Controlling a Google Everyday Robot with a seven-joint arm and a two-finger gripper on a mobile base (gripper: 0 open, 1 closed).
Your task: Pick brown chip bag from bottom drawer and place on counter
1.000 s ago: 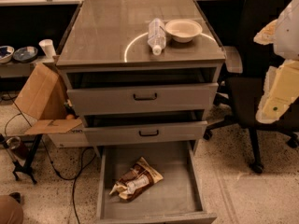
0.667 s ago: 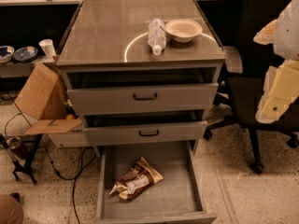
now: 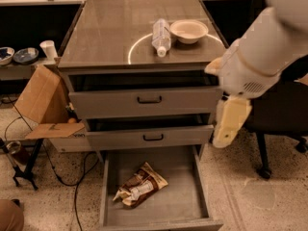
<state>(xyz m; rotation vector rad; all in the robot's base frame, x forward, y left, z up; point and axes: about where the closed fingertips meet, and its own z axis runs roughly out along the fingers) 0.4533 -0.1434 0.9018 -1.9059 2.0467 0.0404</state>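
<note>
The brown chip bag [image 3: 140,186] lies crumpled on the floor of the open bottom drawer [image 3: 185,203], left of its middle, with a white label patch facing up. The counter [image 3: 106,32] is the glossy grey-brown cabinet top with a white arc. My gripper [image 3: 230,124] hangs on the white arm at the right, beside the right ends of the two upper drawers. It is above and to the right of the bag and well apart from it, with nothing seen in it.
A clear plastic bottle [image 3: 161,36] lies on the counter next to a cream bowl [image 3: 189,31]. The two upper drawers [image 3: 149,100] stand slightly open. A cardboard box [image 3: 43,105] and cables are at the left. A black office chair [image 3: 274,114] stands at the right.
My arm and gripper have swung left and closer to the cabinet, now covering the right ends of the upper drawers. The bag, bottle and bowl have not moved.
</note>
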